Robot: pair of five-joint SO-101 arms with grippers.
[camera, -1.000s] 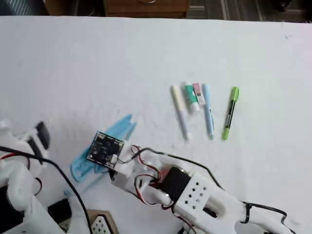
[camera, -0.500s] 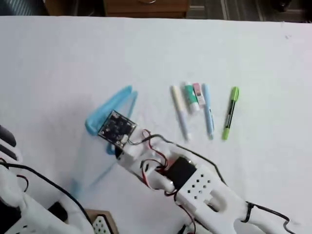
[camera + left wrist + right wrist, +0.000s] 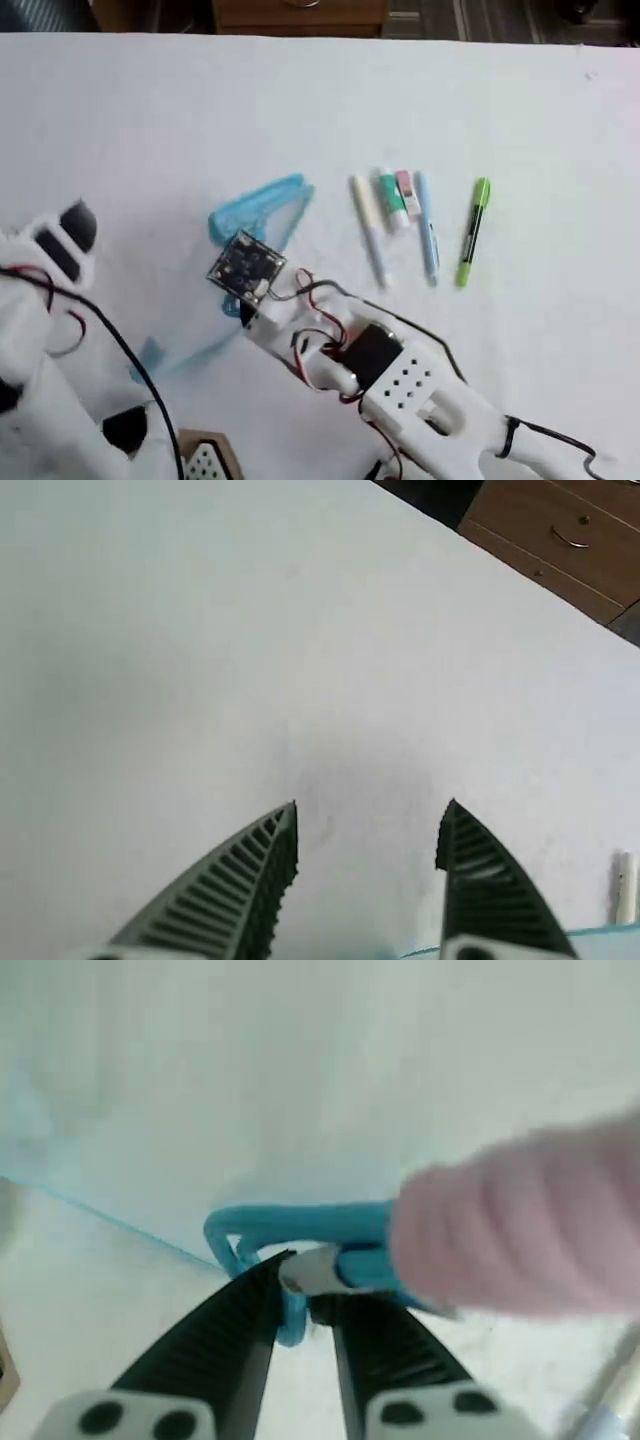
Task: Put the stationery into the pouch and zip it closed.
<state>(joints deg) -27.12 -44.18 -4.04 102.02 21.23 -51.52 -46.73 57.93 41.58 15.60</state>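
Observation:
The clear pouch (image 3: pixel 215 300) with blue zipper trim (image 3: pixel 258 203) lies left of centre on the white table. My right gripper (image 3: pixel 300 1282) is shut on the metal zipper pull (image 3: pixel 312 1270) at the trim's end, and its wrist (image 3: pixel 245 266) sits over the pouch. A blurred pink thing (image 3: pixel 520 1230) lies close beside the pull. Right of the pouch lies the stationery: a cream pen (image 3: pixel 368 228), a green-and-white stick (image 3: pixel 391 201), a small pink piece (image 3: pixel 407 192), a blue pen (image 3: pixel 427 225) and a green highlighter (image 3: pixel 472 232). My left gripper (image 3: pixel 370 820) hangs open over bare table, with nothing in it.
The left arm (image 3: pixel 40 300) stands at the table's near left edge, with its cables (image 3: pixel 120 350) trailing by the pouch's lower end. A wooden drawer unit (image 3: pixel 560 540) stands beyond the table's far edge. The far third of the table (image 3: pixel 300 100) is bare cloth.
My right gripper has drawn the pouch's blue zipper end away from the near edge and rightward, closer to the pens. The left arm has shifted at the near left edge.

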